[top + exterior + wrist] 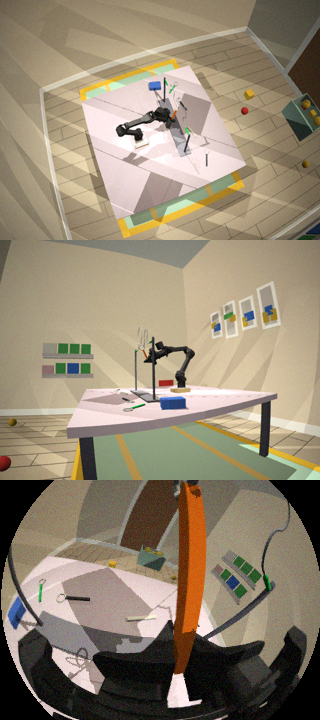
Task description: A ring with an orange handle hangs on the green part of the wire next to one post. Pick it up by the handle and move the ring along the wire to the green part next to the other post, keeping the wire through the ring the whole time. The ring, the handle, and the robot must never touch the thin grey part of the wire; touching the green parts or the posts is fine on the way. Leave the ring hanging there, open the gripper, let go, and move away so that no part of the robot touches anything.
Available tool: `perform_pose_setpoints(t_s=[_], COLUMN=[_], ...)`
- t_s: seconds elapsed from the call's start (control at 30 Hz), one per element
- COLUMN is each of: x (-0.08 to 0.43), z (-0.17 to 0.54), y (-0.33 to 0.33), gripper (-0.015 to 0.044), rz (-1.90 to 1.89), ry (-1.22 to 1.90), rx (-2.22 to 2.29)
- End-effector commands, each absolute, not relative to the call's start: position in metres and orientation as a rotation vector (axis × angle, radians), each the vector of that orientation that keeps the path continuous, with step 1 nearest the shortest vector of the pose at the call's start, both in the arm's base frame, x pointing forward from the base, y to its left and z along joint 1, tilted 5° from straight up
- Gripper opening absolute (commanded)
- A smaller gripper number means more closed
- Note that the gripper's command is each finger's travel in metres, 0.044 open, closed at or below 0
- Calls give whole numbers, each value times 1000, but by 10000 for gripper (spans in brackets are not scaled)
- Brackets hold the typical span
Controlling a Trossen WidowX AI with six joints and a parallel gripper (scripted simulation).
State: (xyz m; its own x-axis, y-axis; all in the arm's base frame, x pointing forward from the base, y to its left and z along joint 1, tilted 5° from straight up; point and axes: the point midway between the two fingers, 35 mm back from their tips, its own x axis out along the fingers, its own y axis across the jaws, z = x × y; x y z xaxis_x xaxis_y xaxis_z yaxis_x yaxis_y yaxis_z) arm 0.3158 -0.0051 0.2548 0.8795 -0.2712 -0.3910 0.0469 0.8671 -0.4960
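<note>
My gripper is shut on the orange handle, near its lower end. The handle tilts upward to the ring, whose top is cut off in the wrist view. The ring appears around the thin grey wire, between the two green parts, near the middle of the span; whether it touches the wire cannot be told. One green part is by one post; the other is by the far post.
The posts stand on a grey base plate. A blue block lies beside one post. A green-handled ring, a black-handled ring and a pale stick lie on the table.
</note>
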Motion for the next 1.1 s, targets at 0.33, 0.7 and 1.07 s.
perform_pose_setpoints(t_s=[0.33,0.7,1.07], x=[314,313,311], z=[242,239,238], y=[33,56,72], gripper=[-150,-150,-150], rz=[-111,-83,-72], ry=[504,515,519], rx=[-258,-158,-118])
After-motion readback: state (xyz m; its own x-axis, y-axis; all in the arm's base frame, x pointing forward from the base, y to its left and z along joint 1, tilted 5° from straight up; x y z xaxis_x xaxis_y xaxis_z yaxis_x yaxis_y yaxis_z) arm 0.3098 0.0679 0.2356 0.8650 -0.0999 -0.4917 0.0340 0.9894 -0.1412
